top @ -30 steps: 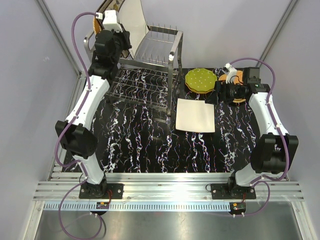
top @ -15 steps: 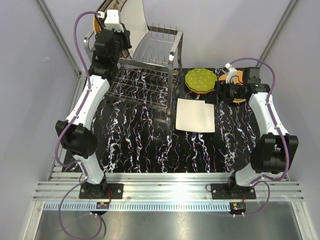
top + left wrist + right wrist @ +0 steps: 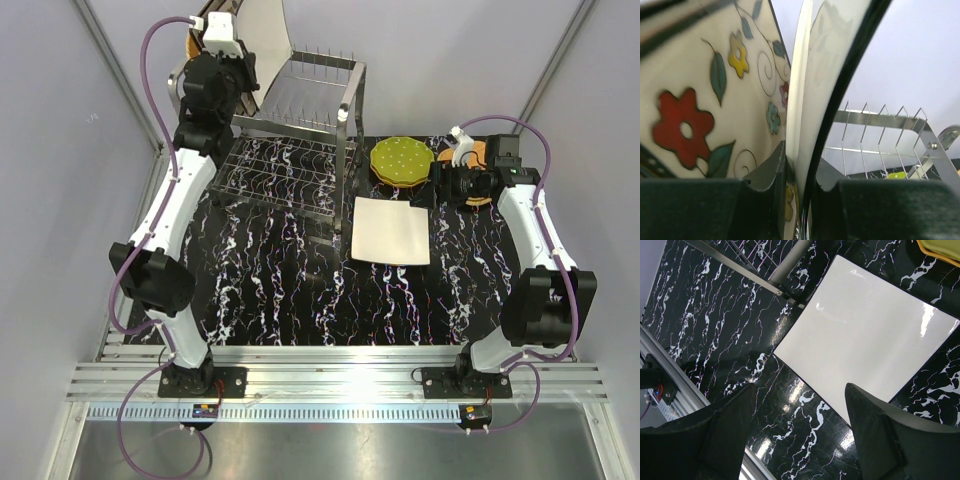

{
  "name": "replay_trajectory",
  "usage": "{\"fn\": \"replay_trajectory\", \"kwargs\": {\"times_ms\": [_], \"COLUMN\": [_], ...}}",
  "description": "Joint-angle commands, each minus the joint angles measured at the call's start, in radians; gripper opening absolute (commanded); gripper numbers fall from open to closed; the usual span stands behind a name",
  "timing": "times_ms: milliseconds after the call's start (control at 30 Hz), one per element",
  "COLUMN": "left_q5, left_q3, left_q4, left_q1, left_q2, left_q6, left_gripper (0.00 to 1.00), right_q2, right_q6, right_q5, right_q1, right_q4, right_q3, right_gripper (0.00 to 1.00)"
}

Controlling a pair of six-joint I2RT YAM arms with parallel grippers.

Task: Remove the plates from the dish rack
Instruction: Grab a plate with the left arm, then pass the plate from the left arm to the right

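My left gripper [image 3: 800, 165] is shut on the rim of a cream plate [image 3: 812, 95], which stands on edge. In the top view this plate [image 3: 268, 28] is held high, in the left part of the dish rack [image 3: 305, 105]. A flowered cream plate [image 3: 700, 95] stands close beside it on the left. On the table lie a green dotted plate [image 3: 402, 158], a wicker plate [image 3: 480, 152] and a square cream plate [image 3: 392, 230]. My right gripper [image 3: 800, 412] hangs open over the far right corner of that square plate [image 3: 865, 335], with nothing between its fingers.
The rack's upright prongs [image 3: 880, 130] show to the right of the held plate. A rack leg [image 3: 785, 267] stands beside the square plate. The black marbled tabletop [image 3: 300, 290] runs to a metal rail [image 3: 330, 380] at the near edge. Grey walls close in both sides.
My left arm has risen slightly, carrying the cream plate with it. The right arm has not moved.
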Motion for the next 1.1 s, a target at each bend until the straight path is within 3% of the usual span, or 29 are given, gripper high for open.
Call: {"fn": "replay_trajectory", "kwargs": {"times_ms": [0,867,1067], "left_q5": [-0.008,-0.005,0.009], "left_q3": [0.126,0.164,0.137], "left_q4": [0.318,0.313,0.296], "left_q1": [0.007,-0.022,-0.021], "left_q2": [-0.079,-0.148,-0.197], "left_q6": [0.017,0.025,-0.053], "left_gripper": [0.00,0.00,0.00], "right_q2": [-0.035,-0.061,-0.077], "right_q6": [0.009,-0.008,-0.039], "right_q5": [-0.031,-0.057,-0.082], "right_q1": [0.004,0.004,0.004], "right_q4": [0.027,0.011,-0.008], "right_q3": [0.017,0.042,0.074], "right_gripper": [0.80,0.80,0.80]}}
